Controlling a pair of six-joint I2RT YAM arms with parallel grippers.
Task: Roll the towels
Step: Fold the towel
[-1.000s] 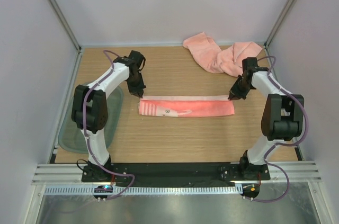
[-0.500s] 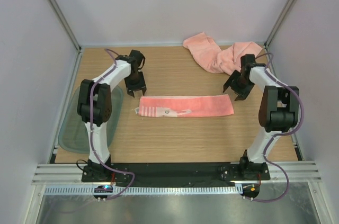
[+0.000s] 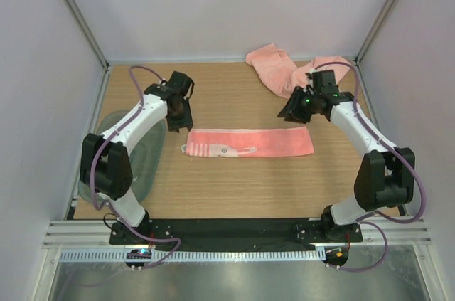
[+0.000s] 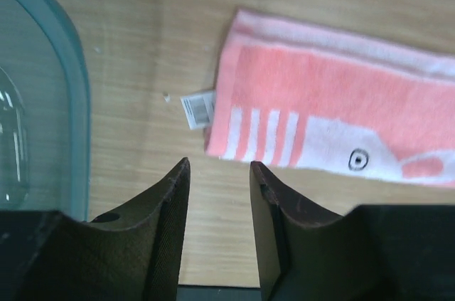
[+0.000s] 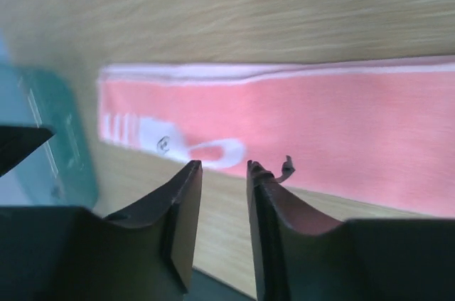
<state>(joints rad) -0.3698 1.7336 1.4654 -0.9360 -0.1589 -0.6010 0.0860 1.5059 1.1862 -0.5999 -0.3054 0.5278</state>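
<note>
One salmon-pink towel (image 3: 249, 142) lies flat on the wooden table as a long folded strip, with its white marks toward the left end. In the left wrist view that end (image 4: 334, 102) shows stripes, a small tag and a paler band along its far edge. Another towel lies crumpled at the back right. My left gripper (image 3: 178, 122) hovers just behind the strip's left end, open and empty (image 4: 219, 163). My right gripper (image 3: 293, 112) hangs above the strip's right end, open with nothing between its fingers (image 5: 222, 164).
A translucent grey-green tray (image 3: 146, 162) sits at the left edge of the table, partly under the left arm; its rim (image 4: 75, 102) lies close to the towel's left end. White walls and metal posts enclose the table on three sides.
Both grippers were shut on the towel's far corners; they have opened, let go and lifted away. The towel has settled flat. The right wrist has swung up and leftward.
</note>
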